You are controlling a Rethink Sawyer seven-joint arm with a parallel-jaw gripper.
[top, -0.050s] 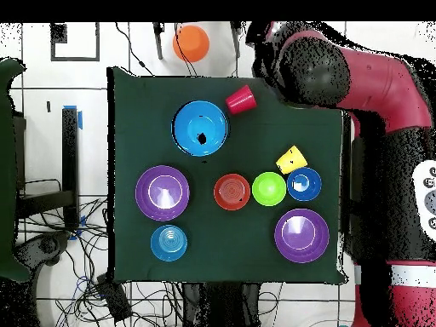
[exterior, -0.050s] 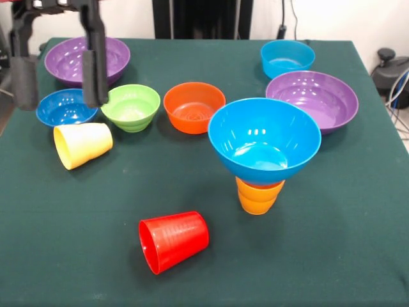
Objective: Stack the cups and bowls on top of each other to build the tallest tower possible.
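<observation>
one camera faces me from across the green table, close and angled down; another looks straight down from high above. both share the tabletop.

Dark green cloth-covered worktop.
Glossy plain red tapered plastic cup, lower centre.
Glossy pale yellow plastic cup, left.
Glossy orange plastic cup under large bright blue round plastic bowl, centre right.
Orange round plastic bowl, lime green round plastic bowl, dark blue small round plastic bowl, middle row.
Two wide purple round plastic bowls: upper left, right.
Cyan round plastic bowl, upper right.
Black end effector, upper left.
</observation>
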